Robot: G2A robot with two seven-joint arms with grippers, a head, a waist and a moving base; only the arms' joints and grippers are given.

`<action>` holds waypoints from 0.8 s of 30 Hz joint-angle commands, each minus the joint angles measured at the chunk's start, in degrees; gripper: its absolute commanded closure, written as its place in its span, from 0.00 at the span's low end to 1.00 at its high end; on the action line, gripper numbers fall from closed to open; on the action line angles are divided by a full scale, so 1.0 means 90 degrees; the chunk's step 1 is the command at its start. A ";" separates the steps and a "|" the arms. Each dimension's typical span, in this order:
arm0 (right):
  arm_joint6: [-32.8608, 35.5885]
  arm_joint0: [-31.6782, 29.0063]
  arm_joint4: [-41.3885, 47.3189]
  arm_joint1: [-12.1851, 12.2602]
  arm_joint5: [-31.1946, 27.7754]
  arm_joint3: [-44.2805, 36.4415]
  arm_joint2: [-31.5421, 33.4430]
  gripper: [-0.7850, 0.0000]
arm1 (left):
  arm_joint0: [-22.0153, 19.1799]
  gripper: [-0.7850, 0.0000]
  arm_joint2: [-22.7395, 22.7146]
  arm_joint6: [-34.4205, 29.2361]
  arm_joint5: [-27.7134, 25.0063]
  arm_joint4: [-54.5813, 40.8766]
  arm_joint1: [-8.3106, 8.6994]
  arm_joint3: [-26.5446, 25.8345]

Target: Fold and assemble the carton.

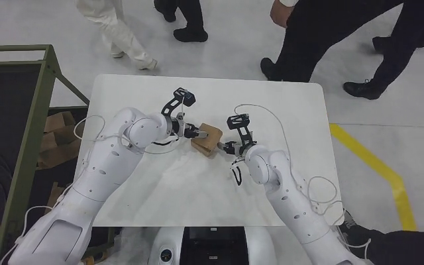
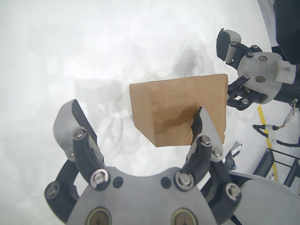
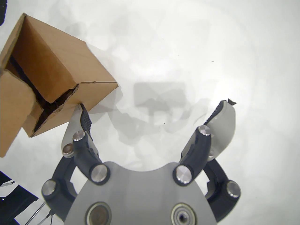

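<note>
The left gripper [image 2: 138, 105] stands wide, holding nothing. One of its fingers [image 2: 199, 122] lies with its dark pad against a flat brown side of the carton [image 2: 178, 108]. The other finger is off to the side, well apart from the cardboard, with bare table [image 1: 165, 192] beneath it. The carton therefore sits ahead of this gripper and toward its one touching finger, not centred between the two.

The right gripper [image 3: 154, 104] is just beyond the carton, on its far side from the left gripper, and it too is spread wide with nothing gripped. The tip of one of its fingers [image 3: 83, 113] touches the lower corner of the carton's open end. Its other finger is far out on the opposite side, over white tabletop.

The carton's open end faces my side of the table. The walls are already raised into a box shape, and the end flaps are folded partly inward with dark gaps between them. One larger flap sticks outward, away from the gripper's palm. In the top view the carton lies in the middle of the table, between the two grippers and touched by both. I cannot tell whether it rests flat or slightly tipped.

Farther out, past the left arm's side of the table, stands a green-framed cart [image 1: 40, 86] holding loose cardboard pieces. A yellow line [image 1: 371, 159] runs across the floor past the right arm's side.
</note>
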 commanded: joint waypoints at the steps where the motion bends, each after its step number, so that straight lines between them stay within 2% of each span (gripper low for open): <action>1: 0.0024 -0.0003 -0.0010 0.0004 0.0061 -0.0035 0.0050 0.00 | 0.0030 0.00 -0.0055 0.0007 0.0028 -0.0135 0.0003 0.0021; 13: 0.0260 -0.0546 0.0230 0.0162 0.0040 -0.1072 0.0892 0.00 | 0.0175 0.00 -0.0348 -0.0132 0.0028 -0.0544 0.0062 0.0222; 19: 0.0596 -0.0701 0.0801 0.0210 -0.0321 -0.1564 0.1124 0.00 | 0.0175 0.00 -0.0316 -0.0115 0.0036 -0.0626 0.0055 0.0297; 24: 0.0951 -0.0669 0.1090 0.0237 -0.0556 -0.1594 0.1146 0.00 | 0.0111 0.00 -0.0248 -0.0136 0.0099 -0.0777 0.0030 0.0395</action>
